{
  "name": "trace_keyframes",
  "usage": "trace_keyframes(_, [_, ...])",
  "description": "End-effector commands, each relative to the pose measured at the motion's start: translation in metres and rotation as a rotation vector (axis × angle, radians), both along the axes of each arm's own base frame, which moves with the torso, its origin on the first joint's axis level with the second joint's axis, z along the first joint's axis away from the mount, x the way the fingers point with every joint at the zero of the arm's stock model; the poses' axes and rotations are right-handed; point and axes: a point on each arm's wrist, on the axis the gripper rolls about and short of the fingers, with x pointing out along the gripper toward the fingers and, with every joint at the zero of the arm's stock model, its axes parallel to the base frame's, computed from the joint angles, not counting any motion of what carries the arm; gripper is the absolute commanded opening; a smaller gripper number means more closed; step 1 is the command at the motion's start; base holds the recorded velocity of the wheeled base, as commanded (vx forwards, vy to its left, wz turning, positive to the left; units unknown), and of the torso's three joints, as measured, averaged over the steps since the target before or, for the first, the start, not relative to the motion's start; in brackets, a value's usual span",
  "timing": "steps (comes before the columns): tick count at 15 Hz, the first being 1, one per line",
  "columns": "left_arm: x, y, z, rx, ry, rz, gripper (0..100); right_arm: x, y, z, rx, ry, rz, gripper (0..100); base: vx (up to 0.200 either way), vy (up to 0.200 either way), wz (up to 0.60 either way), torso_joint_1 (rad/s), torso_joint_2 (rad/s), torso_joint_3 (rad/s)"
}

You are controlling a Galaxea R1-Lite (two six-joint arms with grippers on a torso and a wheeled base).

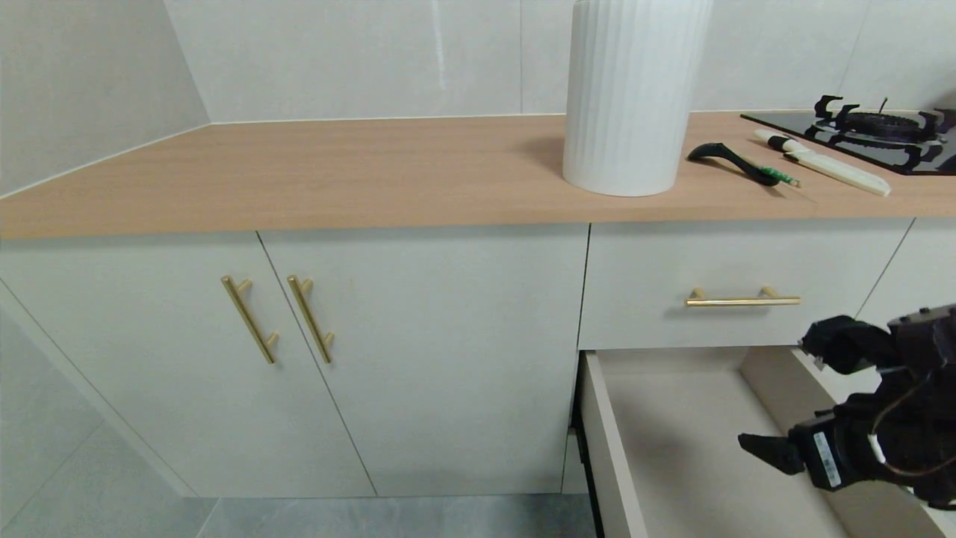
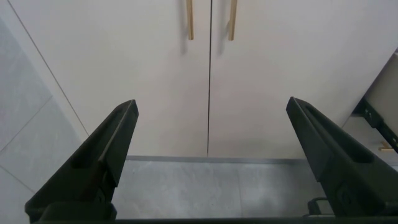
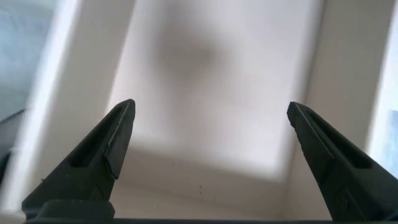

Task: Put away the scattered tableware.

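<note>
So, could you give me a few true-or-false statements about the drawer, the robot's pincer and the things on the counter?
1. The lower drawer is pulled open. True.
2. The knife lies on the counter near the stove. True.
3. The right pincer grips the knife. False: it is open, holding nothing, over the lower drawer.
4. The white ribbed container lies on its side. False: it stands upright.
</note>
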Motion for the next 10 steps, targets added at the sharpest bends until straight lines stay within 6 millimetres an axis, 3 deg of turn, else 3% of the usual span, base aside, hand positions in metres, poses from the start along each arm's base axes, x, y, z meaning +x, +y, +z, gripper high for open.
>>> trace_keyframes(1, [0.0,0.0,0.0,0.0,0.001,0.0,100,0.006,-0.006,0.079,0.105,-0.03,0.024,100,0.0,0.0,0.0,0.0,0.0,0.0])
trace_keyframes(2, [0.0,0.0,0.0,0.0,0.001,0.0,100,0.007,-0.01,0.093,0.17,-0.036,0.009,100,0.0,0.0,0.0,0.0,0.0,0.0])
trace_keyframes(6, [0.0,0.0,0.0,0.0,0.001,0.0,100,0.011,-0.031,0.093,0.152,-0.073,-0.05,100,0.0,0.0,0.0,0.0,0.0,0.0])
trace_keyframes(10, [0.0,0.0,0.0,0.0,0.001,0.0,100,0.009,-0.032,0.093,0.122,-0.095,-0.036,100,0.0,0.0,0.0,0.009,-0.03,-0.007])
